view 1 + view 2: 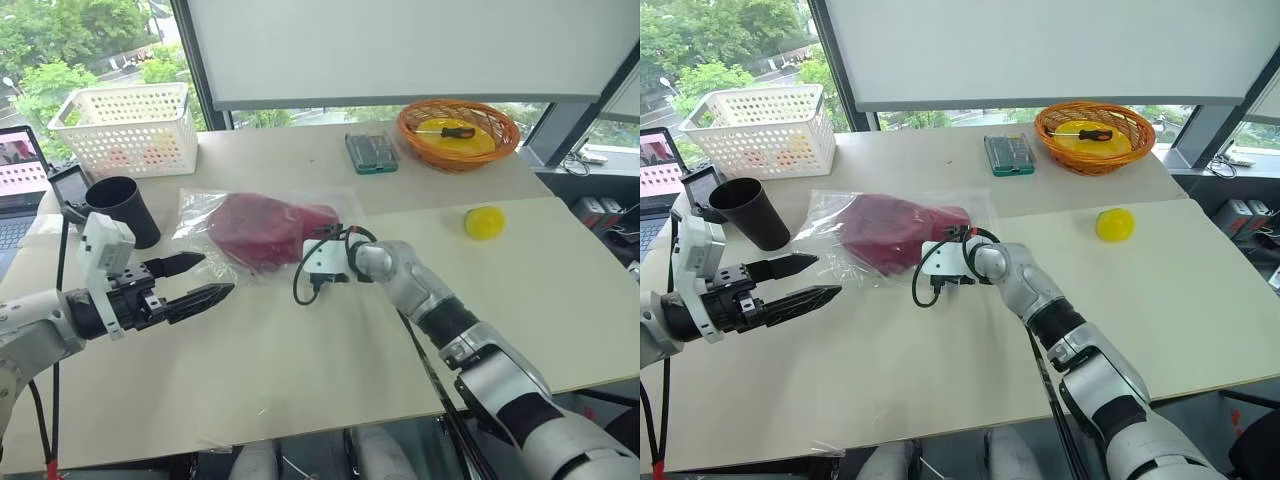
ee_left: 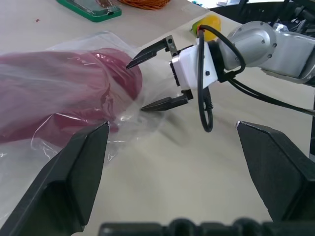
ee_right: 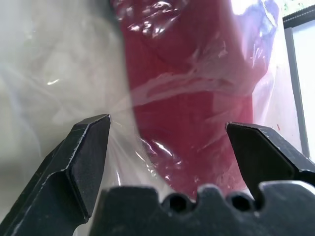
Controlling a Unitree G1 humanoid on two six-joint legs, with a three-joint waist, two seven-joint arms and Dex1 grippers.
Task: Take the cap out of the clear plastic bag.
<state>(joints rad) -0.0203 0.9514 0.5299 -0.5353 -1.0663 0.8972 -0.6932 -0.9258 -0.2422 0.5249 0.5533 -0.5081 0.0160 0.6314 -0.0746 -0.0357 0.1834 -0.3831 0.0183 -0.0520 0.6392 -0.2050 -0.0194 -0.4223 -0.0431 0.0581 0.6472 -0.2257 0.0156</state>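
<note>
The dark red cap (image 1: 262, 228) lies inside the clear plastic bag (image 1: 203, 212) at the middle of the table. My right gripper (image 2: 136, 86) is open at the bag's right end. One fingertip is above the cap's edge and the other is low by the tabletop, with the crinkled plastic between them. In the right wrist view the bagged cap (image 3: 192, 98) sits just beyond the spread fingers (image 3: 86, 152). My left gripper (image 1: 218, 274) hovers open to the left of the bag, pointing toward it, with nothing between its fingers.
A black cup (image 1: 125, 210) stands left of the bag, with a white mesh basket (image 1: 128, 125) behind it and a laptop (image 1: 18, 175) at the far left. At the back are a green box (image 1: 371, 152) and an orange basket (image 1: 458, 135). A yellow ball (image 1: 484, 222) lies to the right.
</note>
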